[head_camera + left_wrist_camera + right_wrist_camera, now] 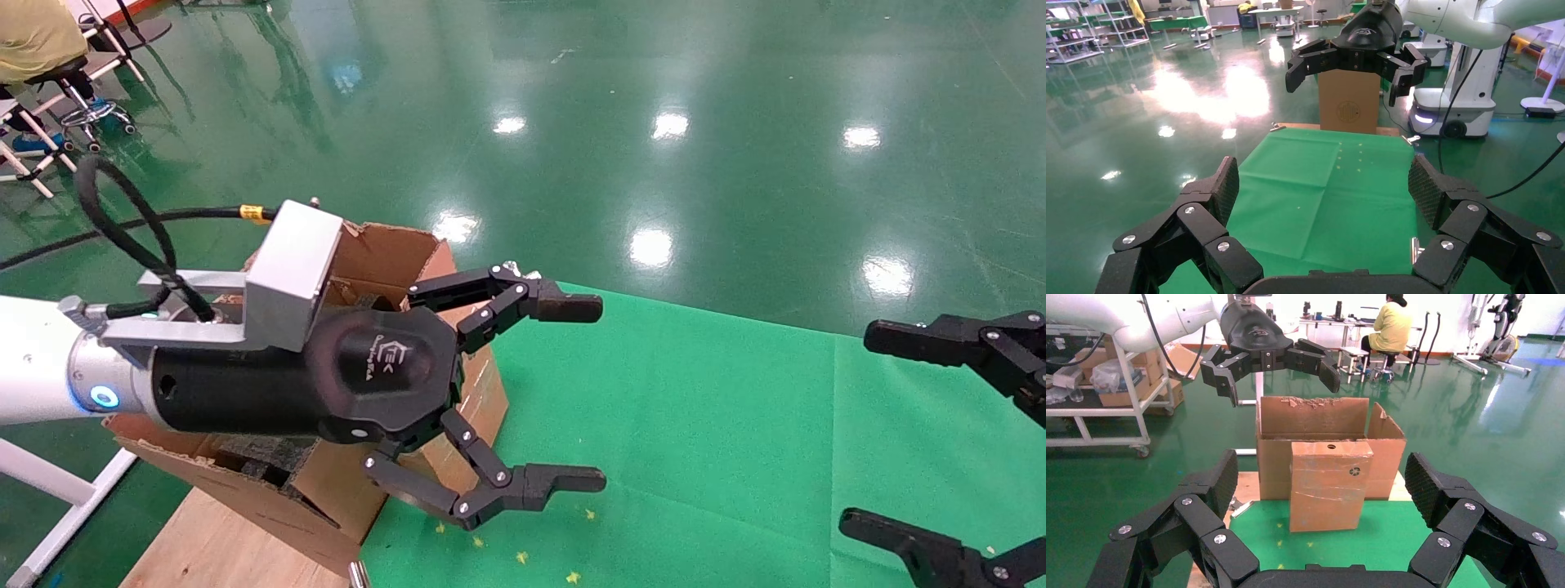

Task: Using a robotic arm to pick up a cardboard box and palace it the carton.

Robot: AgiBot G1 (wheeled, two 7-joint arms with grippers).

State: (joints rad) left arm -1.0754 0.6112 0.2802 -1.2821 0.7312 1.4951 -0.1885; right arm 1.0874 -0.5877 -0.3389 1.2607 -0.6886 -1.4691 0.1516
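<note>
Small taped brown cardboard box [1329, 485] seen in right wrist view and partly in head view, upright against torn carton [1313, 419] | left gripper [564, 392] jaws wide, empty | right gripper [903, 429] jaws wide, empty

Hidden in head view behind left gripper [582, 394]: most of carton [392, 253] and nearly all of box [482, 384], only a sliver showing. Cut off by right edge: right gripper [858, 429], showing finger ends only. Carton interior mostly masked, dark foam [270, 457] glimpsed. Cut off at bottom in both wrist views: own gripper bodies. Box's printed mark [1354, 471] too small to read.
</note>
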